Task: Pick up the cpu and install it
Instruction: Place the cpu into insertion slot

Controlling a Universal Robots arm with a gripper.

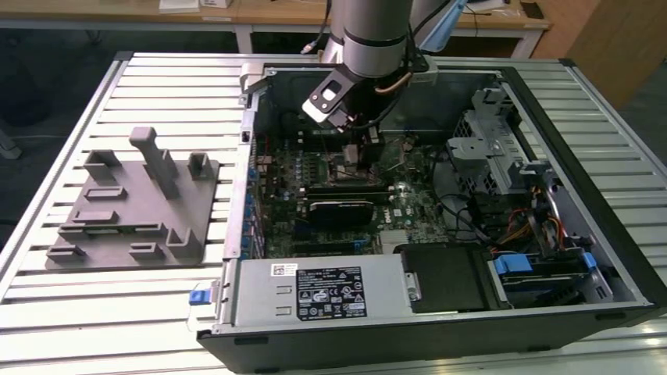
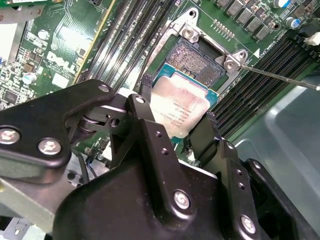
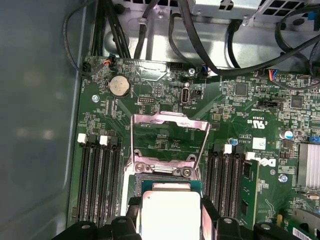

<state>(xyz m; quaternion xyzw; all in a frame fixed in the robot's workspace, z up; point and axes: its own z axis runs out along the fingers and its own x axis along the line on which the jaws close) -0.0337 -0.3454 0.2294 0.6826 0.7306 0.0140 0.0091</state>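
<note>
Here the cpu (image 2: 184,106), silver top up, sits pinched between the two black fingers (image 2: 148,95) of the claw (image 2: 178,102), one finger on each opposite edge. It hangs close over one edge of the open socket (image 2: 197,59); whether it touches cannot be told. The socket's hinged metal frame (image 3: 169,131) stands swung up, with memory slots (image 3: 100,175) on both sides. All this lies on the green motherboard (image 3: 165,95) inside an open computer case (image 1: 417,344), which rests on a slatted table (image 1: 156,312) beside a grey fixture (image 1: 136,207).
</note>
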